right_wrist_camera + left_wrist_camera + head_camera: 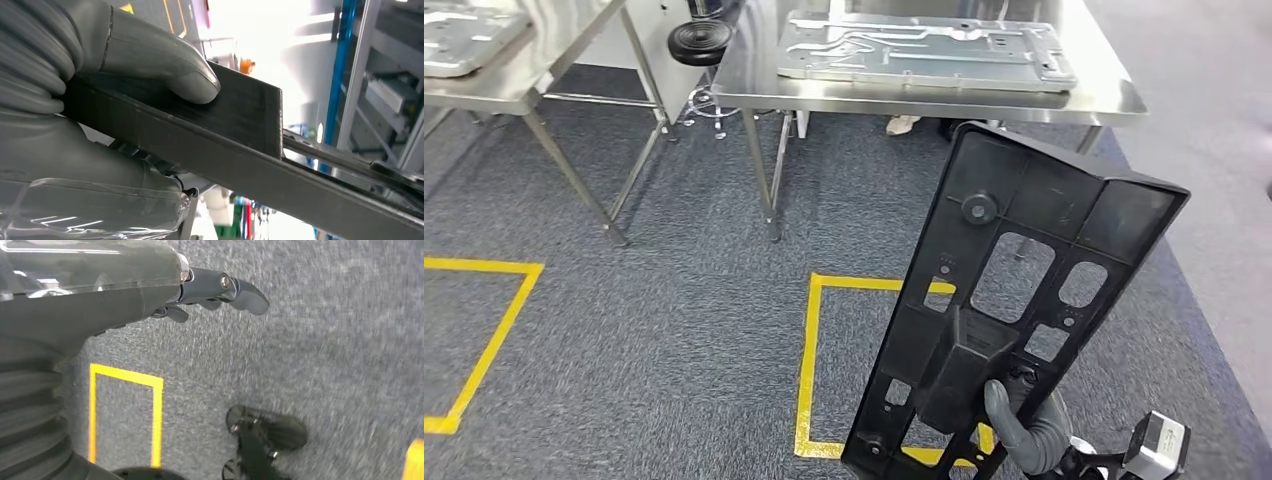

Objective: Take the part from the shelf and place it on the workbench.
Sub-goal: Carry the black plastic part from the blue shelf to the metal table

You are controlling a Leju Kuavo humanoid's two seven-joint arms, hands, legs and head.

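One black part (1014, 300) upright in right hand's (1024, 425) grip; left hand (220, 290) loose, empty.

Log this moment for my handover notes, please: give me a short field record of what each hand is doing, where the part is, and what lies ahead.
part: black plastic panel with cut-outs, held upright and tilted
right hand: right hand grips the panel's raised block near its lower end; thumb pressed on it
left hand: left hand holds nothing, over grey carpet
workbench: steel workbench ahead, carrying a grey metal plate
floor: yellow tape square below the panel
task state: part not yet on the workbench
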